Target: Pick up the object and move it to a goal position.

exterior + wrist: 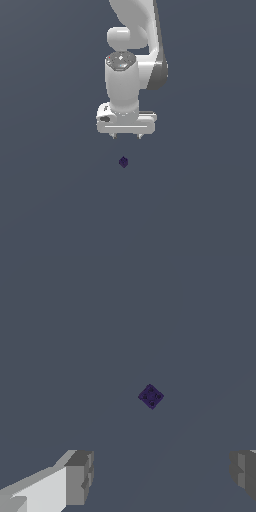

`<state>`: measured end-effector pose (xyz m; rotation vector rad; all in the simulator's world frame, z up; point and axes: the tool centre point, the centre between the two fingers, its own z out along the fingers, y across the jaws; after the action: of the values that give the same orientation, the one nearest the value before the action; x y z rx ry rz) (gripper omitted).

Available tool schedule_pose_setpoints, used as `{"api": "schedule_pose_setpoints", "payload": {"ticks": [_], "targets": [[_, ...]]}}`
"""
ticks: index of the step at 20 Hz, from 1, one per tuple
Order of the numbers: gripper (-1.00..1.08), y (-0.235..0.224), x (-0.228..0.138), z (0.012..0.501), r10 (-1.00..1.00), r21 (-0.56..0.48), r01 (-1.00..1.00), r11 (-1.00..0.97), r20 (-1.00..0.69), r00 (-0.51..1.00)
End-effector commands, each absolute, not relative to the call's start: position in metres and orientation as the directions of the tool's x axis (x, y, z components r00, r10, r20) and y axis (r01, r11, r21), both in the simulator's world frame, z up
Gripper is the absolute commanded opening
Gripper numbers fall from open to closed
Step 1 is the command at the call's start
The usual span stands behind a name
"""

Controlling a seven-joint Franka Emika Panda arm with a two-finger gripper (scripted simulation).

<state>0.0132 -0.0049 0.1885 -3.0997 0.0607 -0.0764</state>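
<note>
The object is a tiny dark purple cube lying on the flat grey surface, a little below the white gripper in the exterior view. The gripper points down with its two short fingers spread wide apart and nothing between them. In the wrist view the cube lies turned like a diamond, apart from both grey fingertips, and the gripper stands open around bare floor.
The white arm rises from the gripper toward the upper edge of the exterior view. A plain grey surface stretches on every side of the cube.
</note>
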Motion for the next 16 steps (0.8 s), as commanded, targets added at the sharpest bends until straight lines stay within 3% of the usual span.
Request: {"api": "schedule_pose_setpoints", "payload": {"ticks": [1,16], "targets": [[1.00,-0.005,0.013,0.188,-0.040,-0.041,-0.038,-0.998,0.048,0.998],[1.00,0.013,0.019,0.200,-0.008,-0.063,-0.004,-0.998,0.059,0.998]]}}
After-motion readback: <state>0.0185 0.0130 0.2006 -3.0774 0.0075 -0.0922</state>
